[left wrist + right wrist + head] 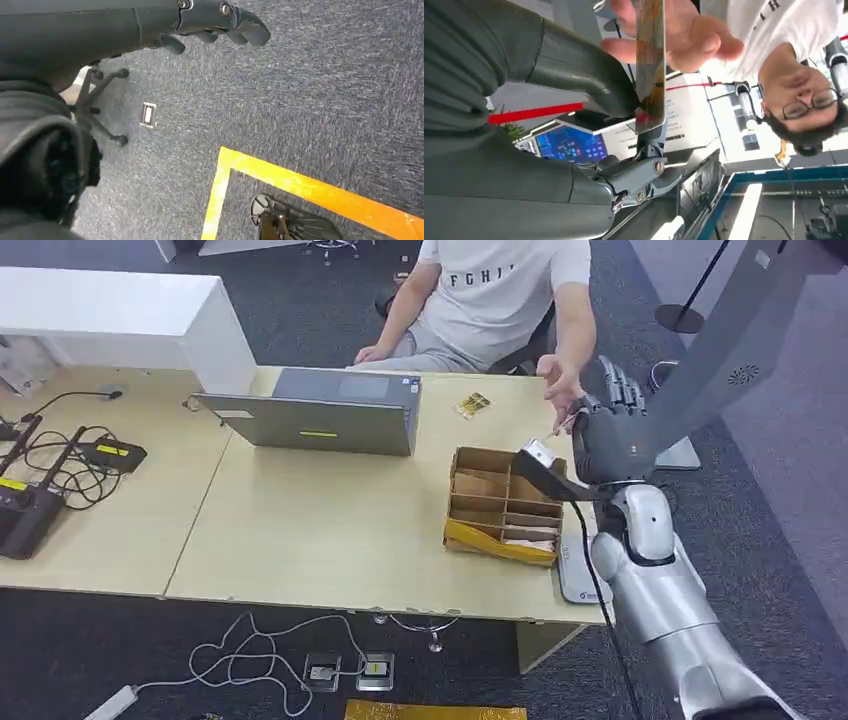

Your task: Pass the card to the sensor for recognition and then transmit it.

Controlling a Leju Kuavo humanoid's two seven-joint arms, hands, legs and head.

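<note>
My right hand (pixel 610 435) is raised above the table's right end and pinches a card (pixel 650 65) between the thumb and a finger (pixel 651 145); the card shows edge-on, brownish. A seated person's open hand (pixel 560 380) reaches toward the card and is right at its far end (pixel 674 30); whether it touches the card is unclear. A flat grey-white pad (pixel 583 575), possibly the sensor, lies at the table's right front corner beneath my forearm. My left hand (pixel 220 22) hangs over the carpet, fingers loosely apart, holding nothing.
A cardboard divider box (pixel 503 505) stands on the wooden table (pixel 330 530) just left of my right hand. A grey laptop (pixel 320 415) sits mid-table, another card (pixel 472 405) lies behind the box, and routers with cables (pixel 60 470) are at the far left.
</note>
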